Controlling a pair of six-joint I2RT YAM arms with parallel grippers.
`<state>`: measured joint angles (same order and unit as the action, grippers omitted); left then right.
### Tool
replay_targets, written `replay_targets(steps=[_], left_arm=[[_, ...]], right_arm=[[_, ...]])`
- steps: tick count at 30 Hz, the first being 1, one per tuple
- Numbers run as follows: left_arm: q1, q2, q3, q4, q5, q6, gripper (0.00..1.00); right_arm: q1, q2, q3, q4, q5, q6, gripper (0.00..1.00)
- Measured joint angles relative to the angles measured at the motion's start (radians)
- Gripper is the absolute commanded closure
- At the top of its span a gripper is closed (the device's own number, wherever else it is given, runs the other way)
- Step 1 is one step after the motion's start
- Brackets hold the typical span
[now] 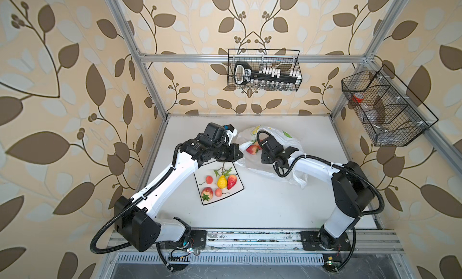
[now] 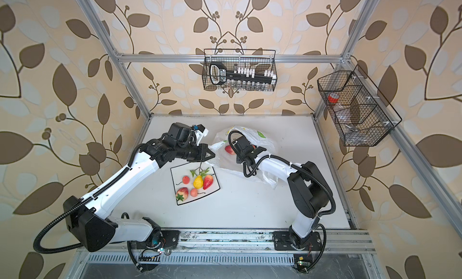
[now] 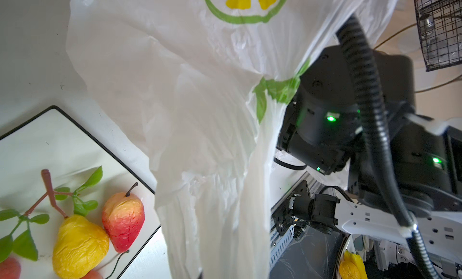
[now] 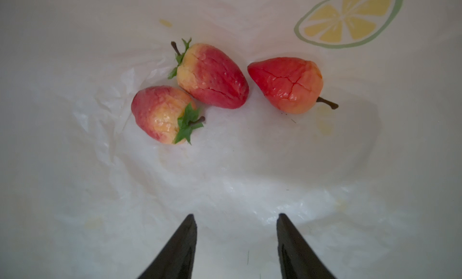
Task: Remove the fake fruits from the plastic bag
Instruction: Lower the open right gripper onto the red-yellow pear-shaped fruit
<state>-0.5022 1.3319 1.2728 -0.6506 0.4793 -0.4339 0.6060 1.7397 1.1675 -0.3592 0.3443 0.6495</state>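
1. The counter [image 1: 275, 202] [image 2: 250, 205] is a flat, matte white rectangular surface. An aluminium rail [image 1: 250, 240] runs along its front edge.

2. Two items lie directly on it:
   - A square white plate with a thin black rim [image 1: 233, 192] [image 2: 210, 191] [image 3: 50, 145] lies left of centre, turned at an angle to the counter edges.
   - A thin, crinkly, translucent white plastic bag printed with yellow lemon slices and green leaves [image 1: 255, 166] [image 2: 227, 162] [image 3: 200, 115] [image 4: 225, 177] lies behind and right of the plate. One loop handle trails toward the front right.

3. The bag's near edge reaches the plate's rear right corner. Contact cannot be determined.
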Motion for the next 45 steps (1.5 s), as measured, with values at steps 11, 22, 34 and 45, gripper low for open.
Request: replay_targets(steps=[11, 22, 34, 45], left_arm=[[-0.022, -0.007, -0.029, 0.011, 0.011, -0.027, 1.0], [-0.095, -0.022, -0.052, 0.035, 0.01, -0.066, 1.0], [-0.119, -0.053, -0.099, 0.043, 0.01, -0.078, 1.0], [-0.134, -0.108, -0.171, 0.03, 0.011, -0.093, 1.0]], right_arm=[[-0.048, 0.061, 0.0, 0.117, -0.105, 0.267, 0.34], [-0.114, 0.105, 0.0, 0.224, -0.11, 0.41, 0.3], [-0.131, 0.181, 0.065, 0.272, -0.119, 0.495, 0.26], [-0.175, 0.206, 0.076, 0.243, -0.07, 0.526, 0.25]])
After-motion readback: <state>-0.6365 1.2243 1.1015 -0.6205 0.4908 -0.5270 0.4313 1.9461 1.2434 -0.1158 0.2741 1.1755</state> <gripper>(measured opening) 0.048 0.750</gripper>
